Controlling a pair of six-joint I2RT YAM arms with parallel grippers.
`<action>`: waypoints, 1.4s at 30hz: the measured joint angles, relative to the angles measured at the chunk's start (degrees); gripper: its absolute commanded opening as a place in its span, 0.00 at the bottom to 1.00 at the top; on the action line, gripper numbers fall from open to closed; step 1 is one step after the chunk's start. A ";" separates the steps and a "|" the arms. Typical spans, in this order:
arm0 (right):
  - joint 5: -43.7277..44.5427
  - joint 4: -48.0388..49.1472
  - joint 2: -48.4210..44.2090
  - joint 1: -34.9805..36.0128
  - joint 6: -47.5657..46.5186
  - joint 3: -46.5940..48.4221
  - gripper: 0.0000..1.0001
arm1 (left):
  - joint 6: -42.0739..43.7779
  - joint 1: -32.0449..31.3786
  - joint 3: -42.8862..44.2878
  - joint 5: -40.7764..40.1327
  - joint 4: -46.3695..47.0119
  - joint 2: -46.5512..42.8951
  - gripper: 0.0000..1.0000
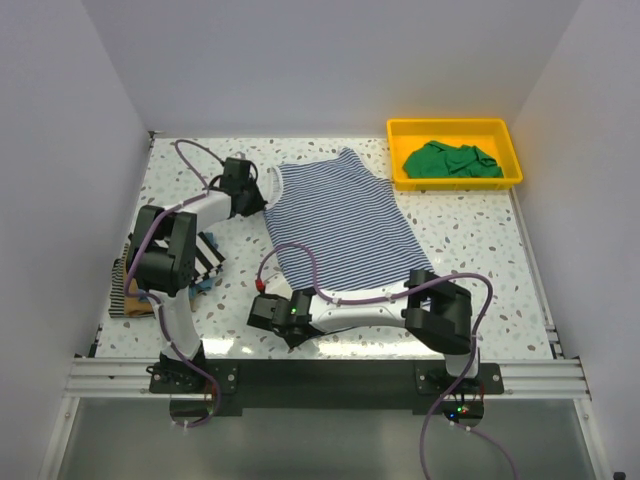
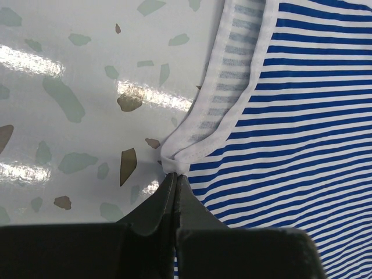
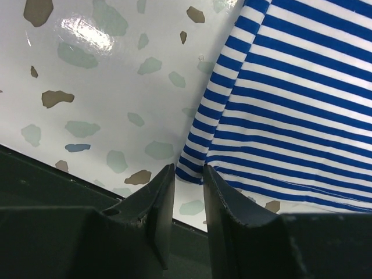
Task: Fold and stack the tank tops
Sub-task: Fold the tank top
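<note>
At the left edge of the speckled white worktop (image 1: 480,250), a bold black-and-white striped cloth top (image 1: 207,255) is lying mostly hidden under the left arm. A scrap of blue cloth (image 1: 203,286) is peeking out just beside it.

Further in, the left arm is reaching towards the far side. Its fingers (image 2: 175,174) are pressing tightly together on a folded bit of white edging at the armhole of the thin navy-and-white striped tank top (image 1: 340,215). In the left wrist view the pinched edging is bunching up into a small ridge just above the fingertips.

The striped tank top is lying spread flat across the middle of the worktop. Its straps are pointing towards the far edge and its hem is running towards the near edge.

At the near left corner of that hem, the right arm's fingers (image 3: 189,174) are standing slightly apart and low over the worktop. The hem corner is sitting right at the mouth of the gap, and nothing is clamped between them.

In the far right corner, a plain green cloth tank top (image 1: 452,160) is lying crumpled inside a yellow rectangular plastic tray (image 1: 455,125).
</note>
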 measured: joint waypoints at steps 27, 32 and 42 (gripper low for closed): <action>-5.68 0.24 1.99 0.83 -2.38 11.19 0.00 | 0.07 3.34 4.04 -5.35 -3.96 0.48 0.00; -8.74 0.76 2.60 0.81 -4.04 16.76 0.00 | 0.66 4.48 6.34 -9.05 -7.76 0.48 0.00; -13.16 7.56 -4.33 -4.74 -3.23 2.67 0.00 | 2.86 2.67 11.45 -10.14 -9.60 -0.79 0.00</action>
